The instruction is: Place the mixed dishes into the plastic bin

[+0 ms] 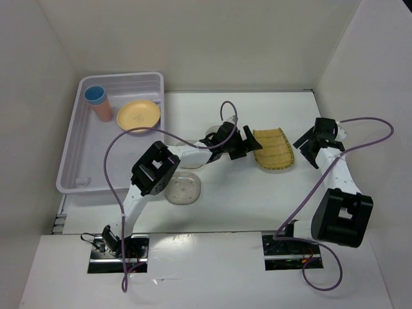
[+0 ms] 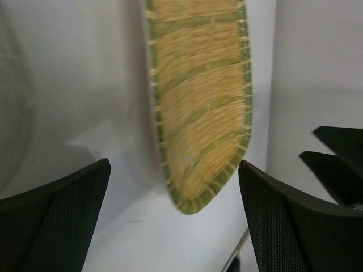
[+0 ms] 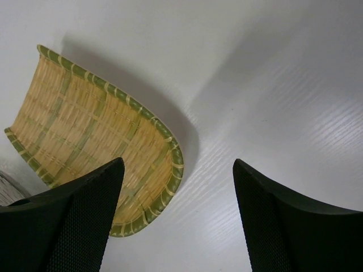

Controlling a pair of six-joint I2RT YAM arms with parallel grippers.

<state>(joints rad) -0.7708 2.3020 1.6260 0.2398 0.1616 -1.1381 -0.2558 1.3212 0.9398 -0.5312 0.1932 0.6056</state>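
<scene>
The woven plate (image 1: 273, 149) lies on the white surface (image 1: 257, 199), between the two grippers. The left gripper (image 1: 246, 143) is just beside its left edge. It is wide open and holds nothing. The right gripper (image 1: 308, 153) is near the plate's right edge, with a strip of bare surface in between. It is wide open too, with nothing in it.

The bin (image 1: 96, 151) sits far left by the wall, well apart from the woven plate. In it are one blue cup (image 1: 95, 94) and one salmon cup (image 1: 103, 111), touching, and one round orange plate (image 1: 138, 116).

I count three clear saucers on the surface. One saucer (image 1: 183, 188) is by the left arm. The other saucers are partly hidden behind that arm.

The woven plate is yellow with a green rim, and its long sides curl up.
</scene>
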